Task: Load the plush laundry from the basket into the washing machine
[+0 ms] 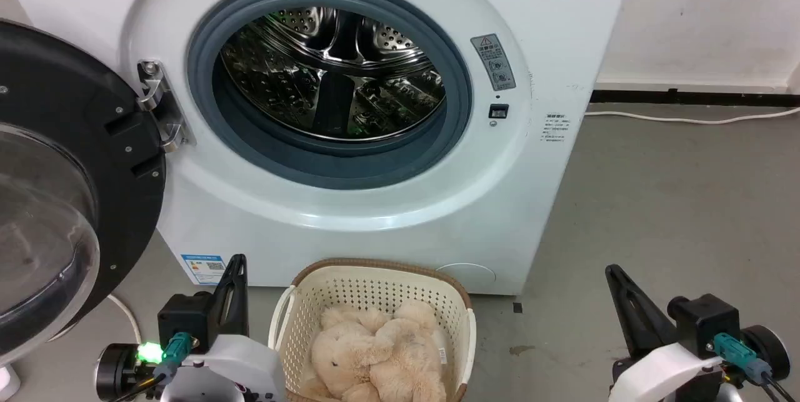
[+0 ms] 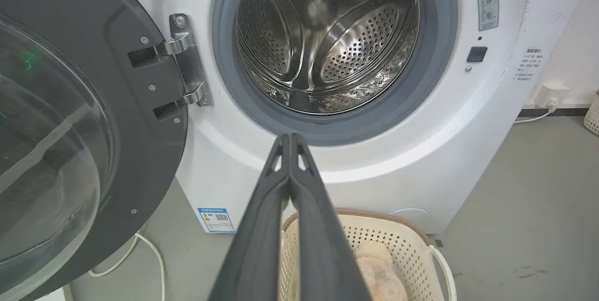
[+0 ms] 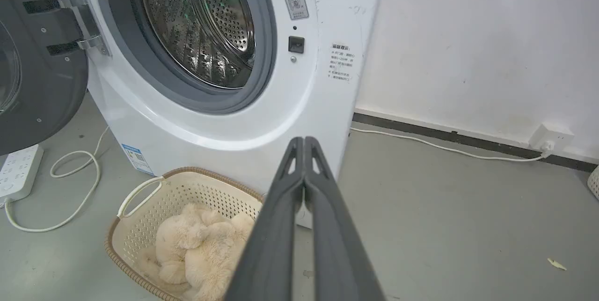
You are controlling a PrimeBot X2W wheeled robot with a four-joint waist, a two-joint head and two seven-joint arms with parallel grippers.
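In the basket (image 1: pixel 350 289), plush laundry (image 1: pixel 375 355) lies at four o'clock from the nearer left gripper (image 1: pixel 236 262); it and the right gripper (image 1: pixel 612 272) are closed, empty.

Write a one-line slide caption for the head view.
Plush lies in the basket before the open washer; left gripper and right gripper flank it, both shut.
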